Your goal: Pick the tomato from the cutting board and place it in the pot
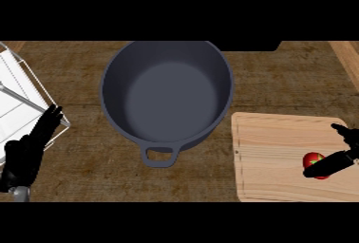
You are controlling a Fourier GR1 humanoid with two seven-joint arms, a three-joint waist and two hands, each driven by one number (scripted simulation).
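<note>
My right hand (341,153) is at the right edge of the view over the pale wooden cutting board (280,156), thumb and fingers spread apart, with the small round red tomato (313,160) resting on the board in the gap just left of the thumb and not yet pinched. The dark grey oval metal pot (167,90) stands on the brown wooden desk (84,156) well to the upper left of the tomato, long axis running away from me, loop handle toward me. My left hand (28,152) rests spread and idle at the left edge, so I judge the right hand the nearer one for the pick.
</note>
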